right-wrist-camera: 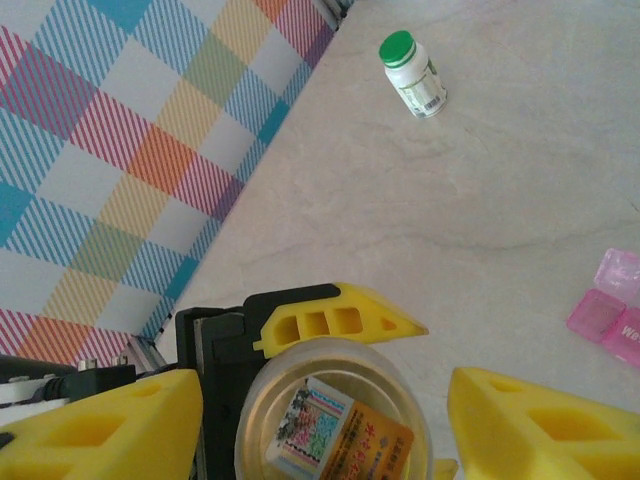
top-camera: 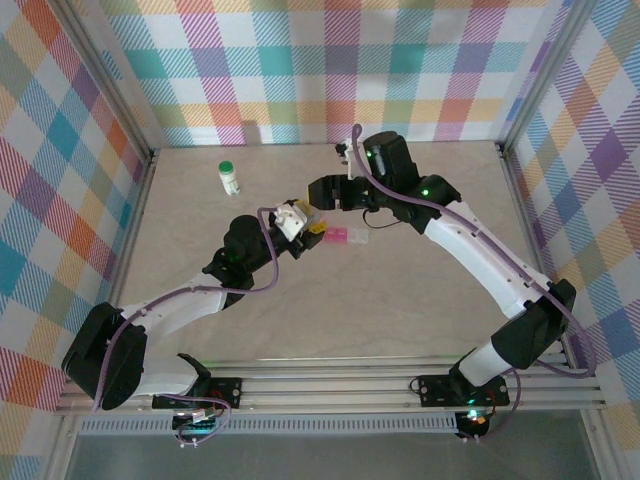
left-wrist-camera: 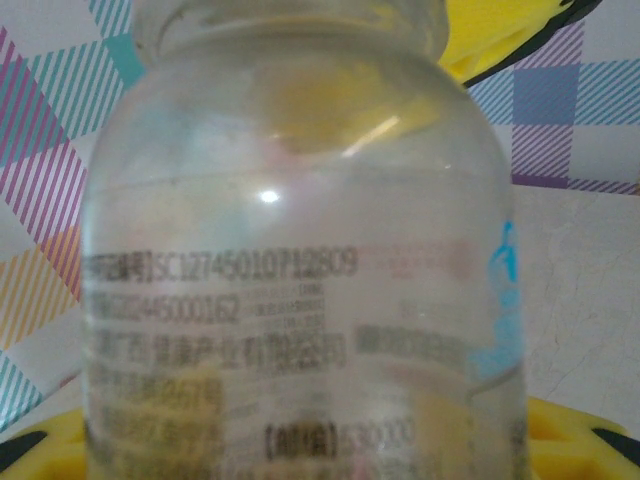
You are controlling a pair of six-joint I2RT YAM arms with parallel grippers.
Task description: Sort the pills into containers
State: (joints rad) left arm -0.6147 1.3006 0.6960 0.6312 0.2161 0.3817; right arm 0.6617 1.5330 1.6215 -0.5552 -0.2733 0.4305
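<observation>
Presently left tool [top-camera: 294, 221] clamps small bottle [left-wrist-camera: 300, 280]; right tool [right-wrist-camera: 322, 395] spread wide, straddling its cap [right-wrist-camera: 335, 432].

Pale marbled tabletop [top-camera: 400, 300] — walled by plaid panels [top-camera: 300, 70] (pastel checks) — with a metal rail [top-camera: 340, 385] at its near edge.

My left gripper [top-camera: 292, 222] holds the small bottle [left-wrist-camera: 300, 260] over the middle of the table [top-camera: 420, 300]. My right gripper [right-wrist-camera: 325, 400] is above its cap, fingers spread to either side. The pill box [top-camera: 345, 237] lies just right of them. The other bottle [top-camera: 229, 177] stands well apart, toward the back-left corner.
</observation>
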